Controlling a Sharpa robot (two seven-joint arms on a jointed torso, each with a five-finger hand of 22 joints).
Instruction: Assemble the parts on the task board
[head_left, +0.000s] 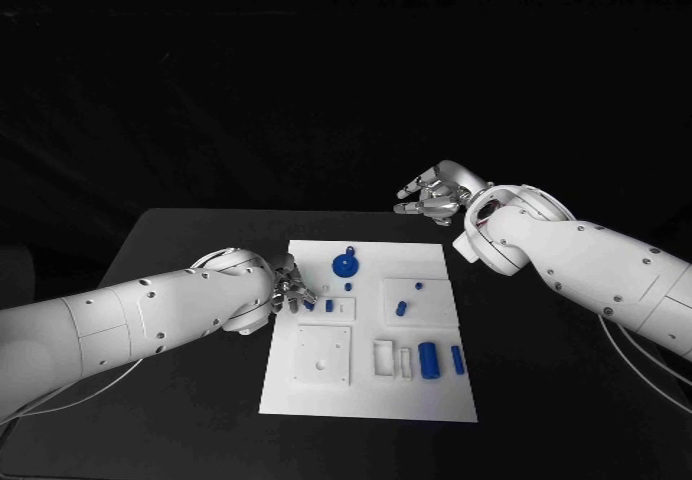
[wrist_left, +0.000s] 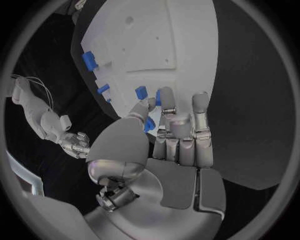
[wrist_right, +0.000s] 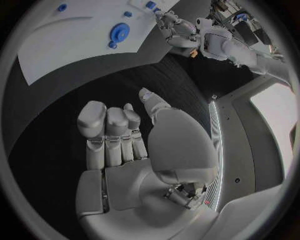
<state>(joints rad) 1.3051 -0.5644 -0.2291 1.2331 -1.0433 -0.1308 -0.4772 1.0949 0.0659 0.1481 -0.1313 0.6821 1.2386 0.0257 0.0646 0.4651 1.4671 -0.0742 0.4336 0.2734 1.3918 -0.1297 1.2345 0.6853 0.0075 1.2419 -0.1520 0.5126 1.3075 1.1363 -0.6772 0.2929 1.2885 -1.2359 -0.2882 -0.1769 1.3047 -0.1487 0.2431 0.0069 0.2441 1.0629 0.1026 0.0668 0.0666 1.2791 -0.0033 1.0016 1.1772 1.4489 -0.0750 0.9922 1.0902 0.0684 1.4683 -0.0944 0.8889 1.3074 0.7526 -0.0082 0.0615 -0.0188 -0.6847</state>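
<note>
**Q:** Where is the task board, and which hand is nearer to its parts?

**A:** The white task board (head_left: 368, 390) lies in the middle of the black counter (head_left: 188, 250), its long axis running from the near edge to the far edge. The left hand (head_left: 284, 285) hovers at the board's left edge, toward its far half. A small blue block (head_left: 329, 305) sits just beside its fingertips, and a blue disc with a stem (head_left: 346, 265) stands a little further in.

**Q:** Is that hand holding anything?

**A:** I cannot tell. In the left wrist view its fingers (wrist_left: 200, 107) extend over the board and something blue shows near the thumb, but whether it is pinched is unclear.

**Q:** And the right hand?

**A:** The right hand (head_left: 433, 195) is raised beyond the counter's far edge, well apart from the board, fingers loosely curled and holding nothing.

**Q:** What room is there to move?

**A:** Two blue cylinders (head_left: 428, 358) lie near the board's right edge, lengthwise with it. Bare counter runs along both sides.
</note>
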